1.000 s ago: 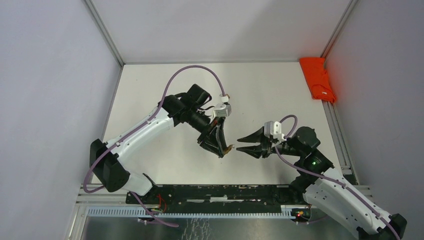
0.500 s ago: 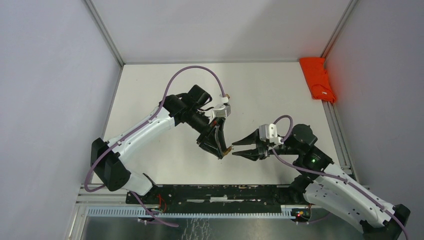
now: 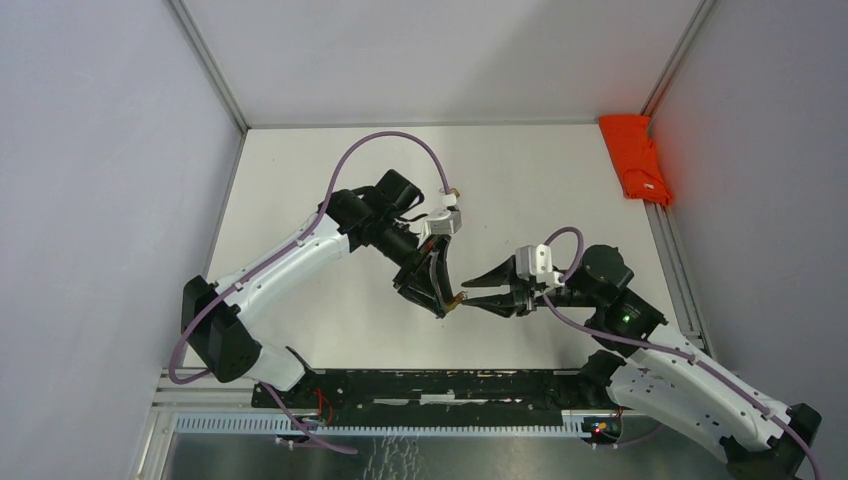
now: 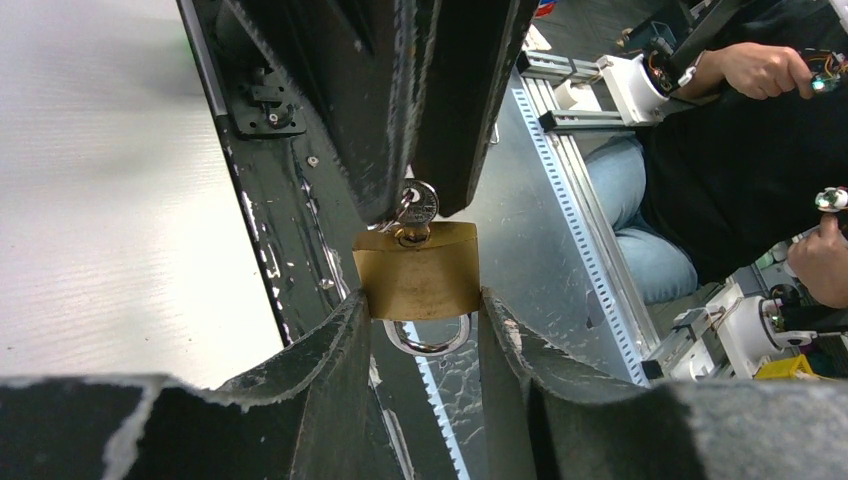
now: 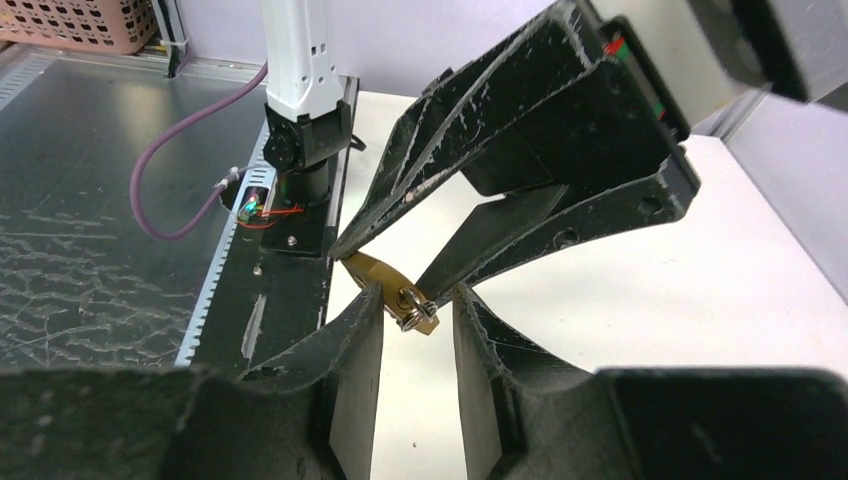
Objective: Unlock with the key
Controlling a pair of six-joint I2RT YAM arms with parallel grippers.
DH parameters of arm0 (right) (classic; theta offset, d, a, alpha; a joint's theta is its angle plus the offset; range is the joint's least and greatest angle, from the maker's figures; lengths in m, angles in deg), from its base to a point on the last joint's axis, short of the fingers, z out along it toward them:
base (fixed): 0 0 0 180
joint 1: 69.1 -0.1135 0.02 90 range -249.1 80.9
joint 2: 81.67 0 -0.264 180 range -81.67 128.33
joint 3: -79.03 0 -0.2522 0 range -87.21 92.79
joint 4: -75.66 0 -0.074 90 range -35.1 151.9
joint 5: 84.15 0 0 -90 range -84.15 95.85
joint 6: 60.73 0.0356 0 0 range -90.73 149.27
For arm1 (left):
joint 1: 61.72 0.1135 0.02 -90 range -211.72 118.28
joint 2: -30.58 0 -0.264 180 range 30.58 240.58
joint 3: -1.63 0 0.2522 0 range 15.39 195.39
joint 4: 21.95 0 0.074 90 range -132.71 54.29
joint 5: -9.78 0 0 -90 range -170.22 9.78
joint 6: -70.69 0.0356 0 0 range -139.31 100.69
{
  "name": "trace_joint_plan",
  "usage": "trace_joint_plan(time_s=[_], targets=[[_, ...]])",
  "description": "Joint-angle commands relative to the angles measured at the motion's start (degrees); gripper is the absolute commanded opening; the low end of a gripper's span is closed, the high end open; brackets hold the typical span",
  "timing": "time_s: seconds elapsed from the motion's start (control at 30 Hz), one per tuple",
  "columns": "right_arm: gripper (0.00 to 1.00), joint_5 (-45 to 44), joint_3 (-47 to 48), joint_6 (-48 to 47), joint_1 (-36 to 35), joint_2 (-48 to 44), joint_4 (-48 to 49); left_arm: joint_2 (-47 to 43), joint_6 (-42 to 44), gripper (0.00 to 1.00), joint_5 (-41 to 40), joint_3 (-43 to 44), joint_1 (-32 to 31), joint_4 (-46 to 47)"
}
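Observation:
My left gripper [image 3: 446, 297] is shut on a brass padlock [image 4: 418, 283], gripping its body from both sides above the table. The steel shackle [image 4: 427, 338] points back towards the left wrist. A silver key [image 4: 416, 204] with a small ring sits in the keyhole on the padlock's far end. My right gripper [image 5: 420, 300] faces the left one, open and narrow. Its fingers [image 5: 362, 318] stand on either side of the key [image 5: 410, 306], with a gap showing on the right side. In the top view the two grippers' tips meet at the padlock [image 3: 456, 299].
A folded orange-red cloth [image 3: 635, 158] lies at the far right corner. A black rail [image 3: 440, 385] runs along the near edge by the arm bases. Grey walls close in the left, back and right. A person sits beyond the near edge [image 4: 740, 150].
The right gripper has moved left up to the padlock and narrowed its opening around the key. The left gripper has held the padlock almost still.

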Motion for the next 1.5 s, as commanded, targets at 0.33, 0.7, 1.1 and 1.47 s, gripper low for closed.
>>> trace_joint_plan(time_s=[0.33, 0.7, 1.1, 1.47], targets=[[0.33, -1.2, 2.7, -1.5, -0.4, 1.1, -0.6, -0.5, 2.7, 0.12, 3.7, 2.0, 0.1, -0.8], [0.11, -0.1, 2.8, -0.7, -0.4, 2.3, -0.6, -1.0, 2.9, 0.12, 3.7, 1.8, 0.1, -0.8], [0.0, 5.3, 4.5, 2.1, -2.1, 5.5, -1.1, -0.2, 2.8, 0.12, 2.8, 2.9, 0.1, -0.9], [0.0, 5.7, 8.8, 7.6, -2.9, 8.2, -10.1, -3.9, -7.1, 0.1, -8.9, 1.5, 0.7, 8.0]])
